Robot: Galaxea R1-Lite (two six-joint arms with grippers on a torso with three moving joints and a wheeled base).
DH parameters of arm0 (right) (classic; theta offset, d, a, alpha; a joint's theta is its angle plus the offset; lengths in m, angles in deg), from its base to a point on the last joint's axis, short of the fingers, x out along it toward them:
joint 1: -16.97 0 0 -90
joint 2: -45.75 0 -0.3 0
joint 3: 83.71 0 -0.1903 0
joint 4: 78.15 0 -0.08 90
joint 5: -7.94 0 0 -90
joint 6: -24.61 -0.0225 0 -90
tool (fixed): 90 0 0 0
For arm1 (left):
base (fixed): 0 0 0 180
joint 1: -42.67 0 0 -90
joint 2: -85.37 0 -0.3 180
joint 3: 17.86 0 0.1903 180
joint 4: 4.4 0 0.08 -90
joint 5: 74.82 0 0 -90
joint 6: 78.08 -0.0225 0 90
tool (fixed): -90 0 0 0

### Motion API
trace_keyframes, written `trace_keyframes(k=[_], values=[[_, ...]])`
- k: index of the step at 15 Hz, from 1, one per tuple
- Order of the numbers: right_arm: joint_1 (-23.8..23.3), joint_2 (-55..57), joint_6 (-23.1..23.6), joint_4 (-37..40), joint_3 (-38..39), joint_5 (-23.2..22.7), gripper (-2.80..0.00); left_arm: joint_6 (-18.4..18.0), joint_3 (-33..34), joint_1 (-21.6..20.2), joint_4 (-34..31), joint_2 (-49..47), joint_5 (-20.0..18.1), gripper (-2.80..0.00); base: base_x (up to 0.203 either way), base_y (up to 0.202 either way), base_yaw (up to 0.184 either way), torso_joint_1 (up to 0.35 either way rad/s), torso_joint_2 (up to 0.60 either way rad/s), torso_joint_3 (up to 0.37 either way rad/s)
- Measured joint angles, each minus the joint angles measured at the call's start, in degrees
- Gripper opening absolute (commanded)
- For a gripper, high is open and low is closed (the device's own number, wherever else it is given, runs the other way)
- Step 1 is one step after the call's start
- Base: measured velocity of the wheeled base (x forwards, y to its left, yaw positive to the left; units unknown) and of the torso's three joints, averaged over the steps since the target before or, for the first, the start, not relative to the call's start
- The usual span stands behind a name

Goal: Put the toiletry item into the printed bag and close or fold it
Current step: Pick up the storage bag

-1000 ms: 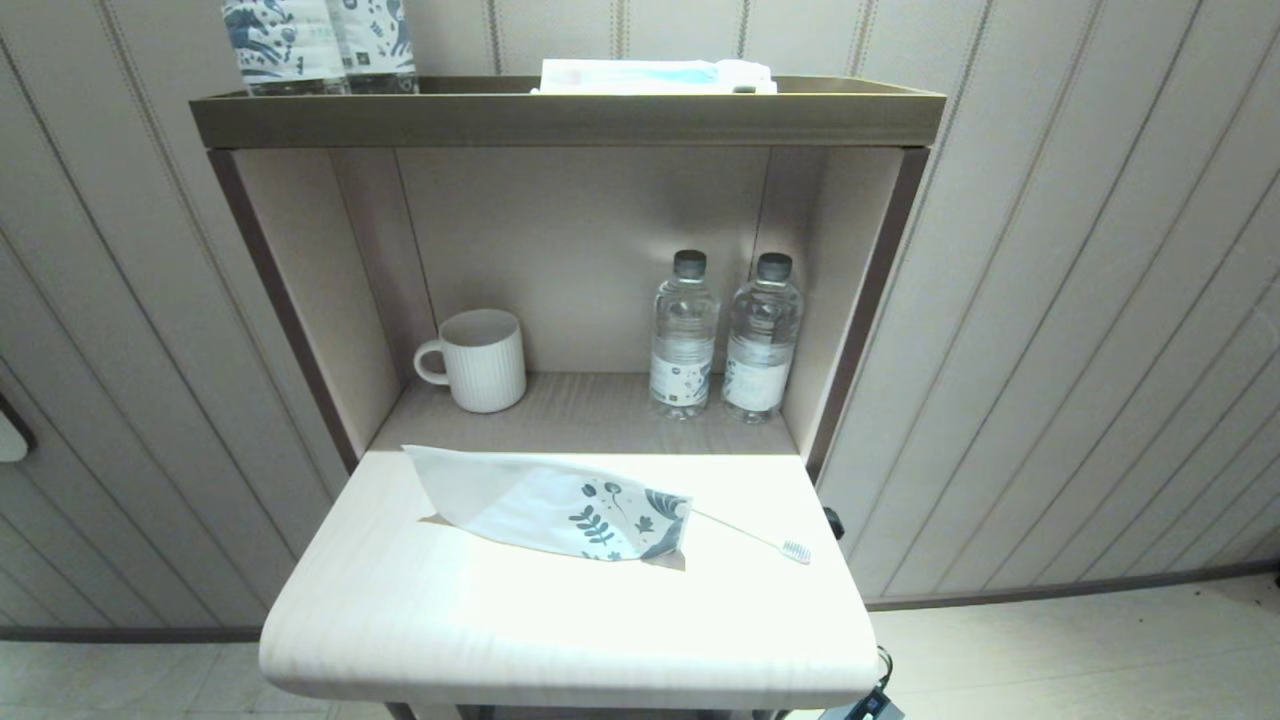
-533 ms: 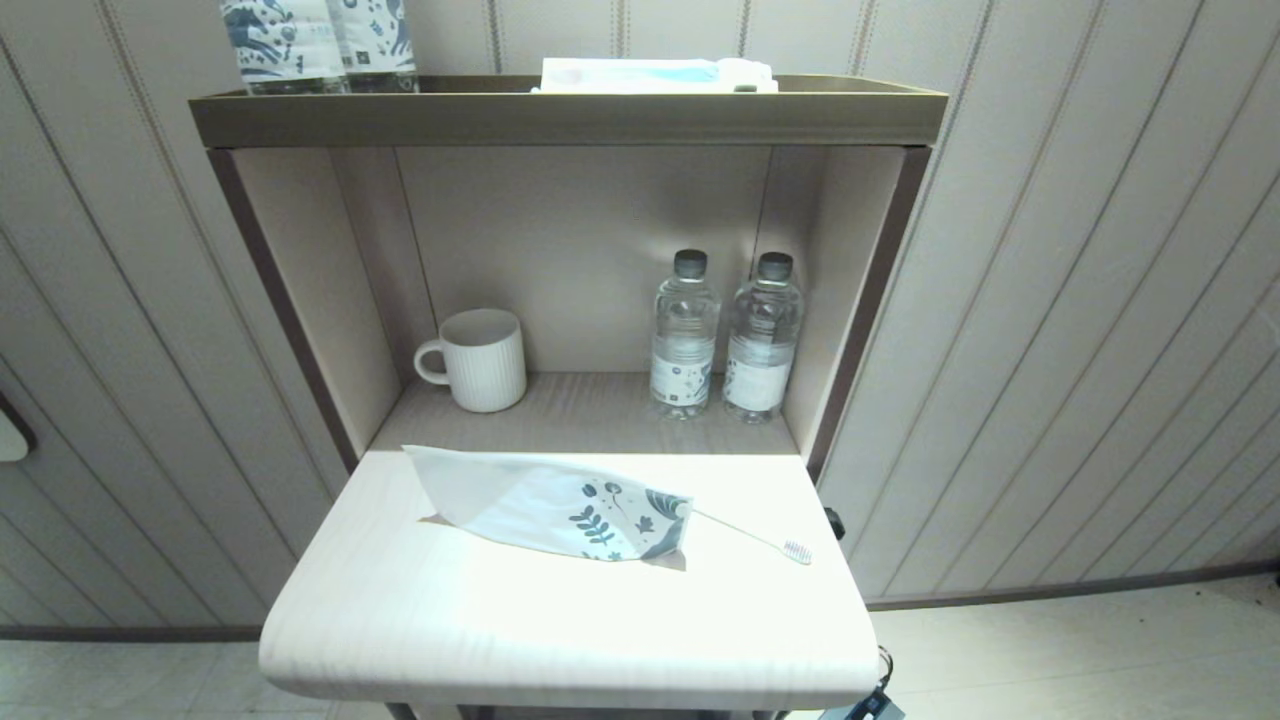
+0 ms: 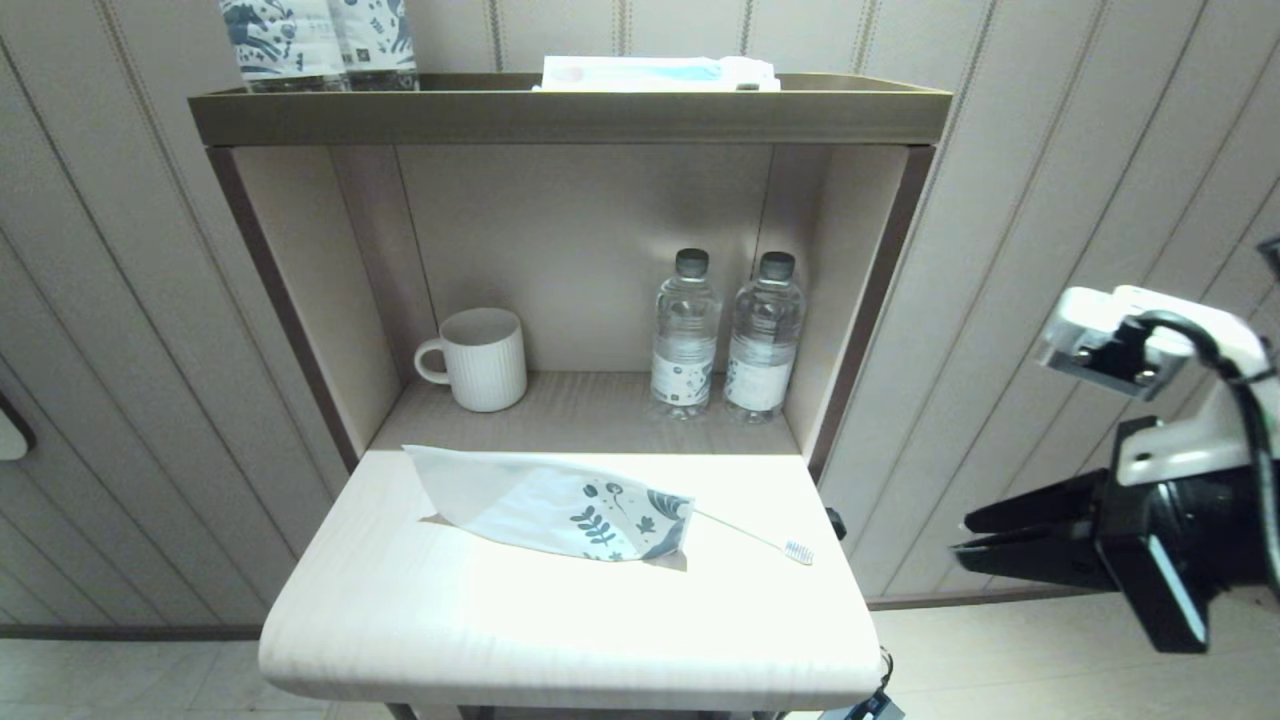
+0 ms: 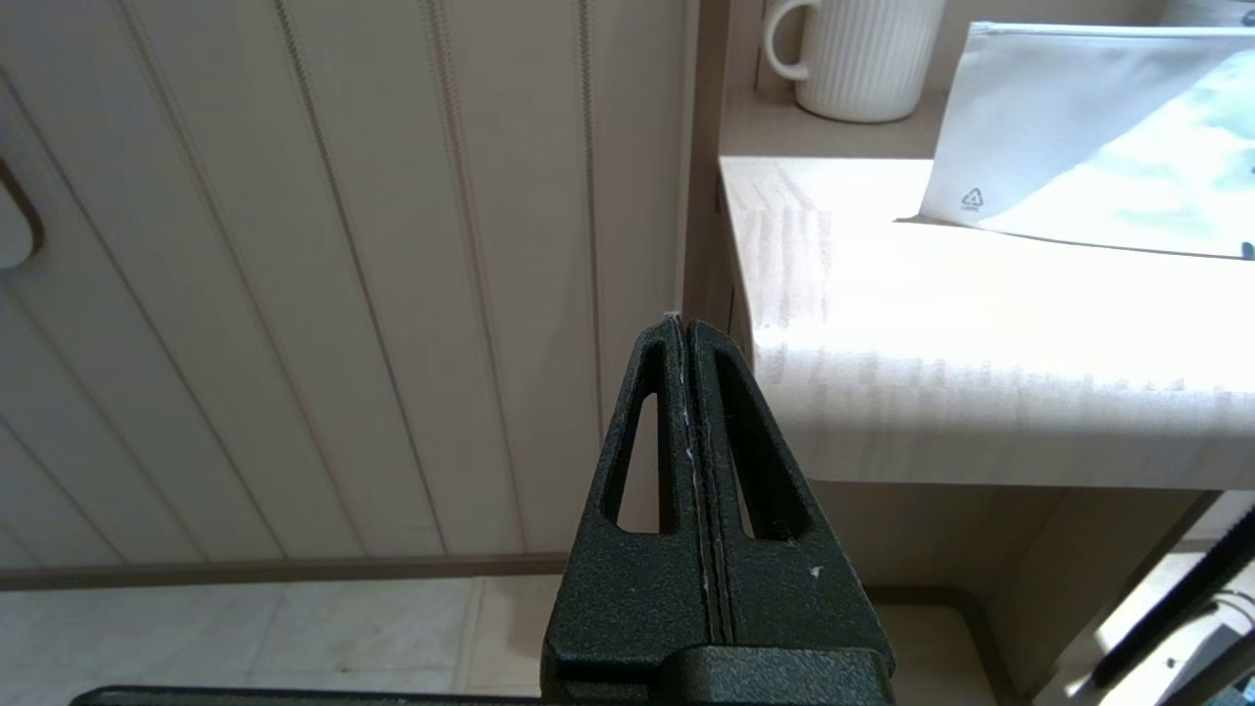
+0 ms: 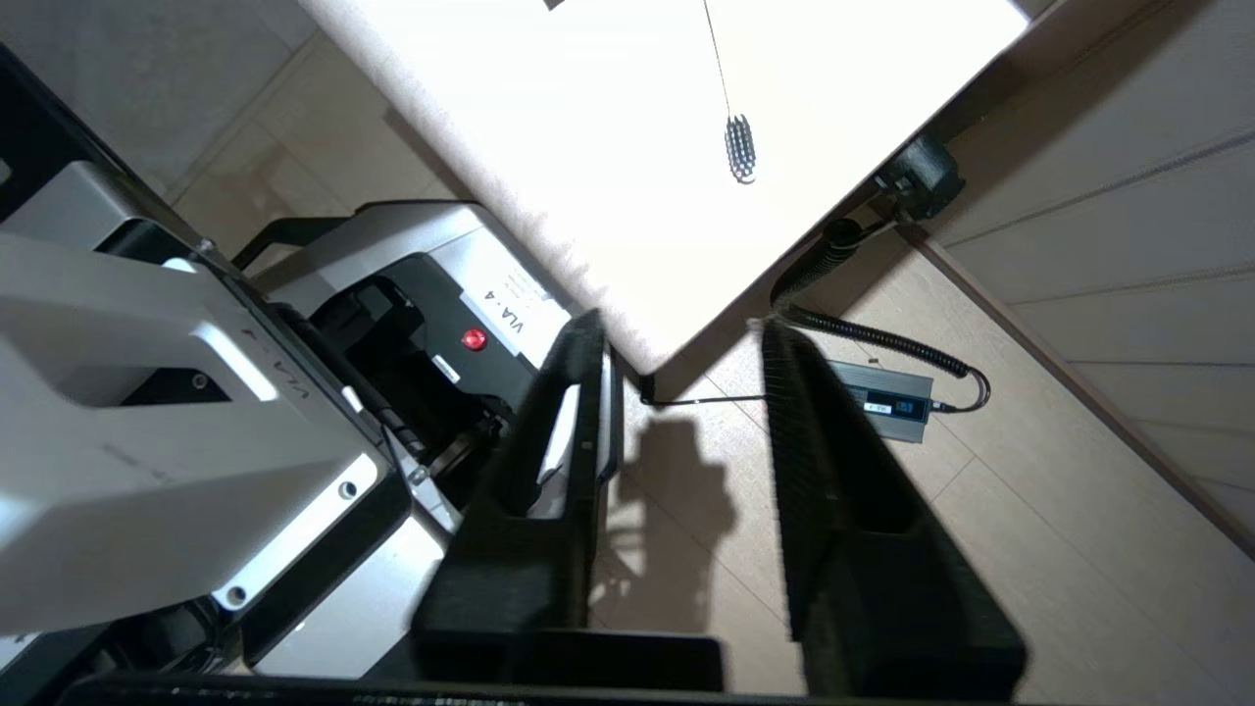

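Barely started imo: the toothbrush (image 3: pixel 752 537) lies on the bench (image 3: pixel 560 620), handle end at the bag (image 3: pixel 555 510) mouth, head sticking out; right pincer (image 3: pixel 968 535) is part-open, empty, off to the bench's right; left pincer (image 4: pixel 683 328) clenched, parked; bagging and folding remain.

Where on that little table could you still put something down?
The front of the tabletop, before the printed bag and toothbrush, is bare. On the shelf behind, a gap lies between the mug and the two water bottles. The shelf's right end is crowded.
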Motion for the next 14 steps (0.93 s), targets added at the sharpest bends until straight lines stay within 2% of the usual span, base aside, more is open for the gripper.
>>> trace_keyframes(k=[3, 6, 8, 10, 12, 14], values=[[1.6, 4.6, 0.3, -2.0, -0.6, 0.1, 0.00, -0.1, 0.0, 0.0, 0.0, 0.0, 0.0, -2.80, 0.000, 0.000, 0.000, 0.000, 0.00, 0.000], [2.5, 8.5, 3.1, -3.0, -1.7, -0.3, 0.00, -0.1, 0.0, 0.0, 0.0, 0.0, 0.0, -2.80, 0.000, 0.000, 0.000, 0.000, 0.00, 0.000], [4.8, 10.8, 4.5, -4.1, -2.5, -1.2, 0.00, -0.1, 0.0, 0.0, -0.1, 0.0, 0.0, -2.80, 0.000, 0.000, 0.000, 0.000, 0.00, 0.000], [6.9, 13.3, 7.0, -8.2, -2.3, -2.1, 0.00, -0.1, 0.0, 0.0, -0.1, 0.0, 0.0, -2.80, 0.000, 0.000, 0.000, 0.000, 0.00, 0.000], [7.7, 15.9, 9.3, -13.7, -1.8, -5.1, 0.00, -0.2, 0.0, 0.0, -0.1, 0.0, 0.0, -2.80, 0.000, 0.000, 0.000, 0.000, 0.00, 0.000], [7.9, 18.5, 9.8, -17.7, -1.8, -6.2, 0.00, -0.2, 0.0, 0.0, -0.2, 0.0, 0.0, -2.80, 0.000, 0.000, 0.000, 0.000, 0.00, 0.000]])
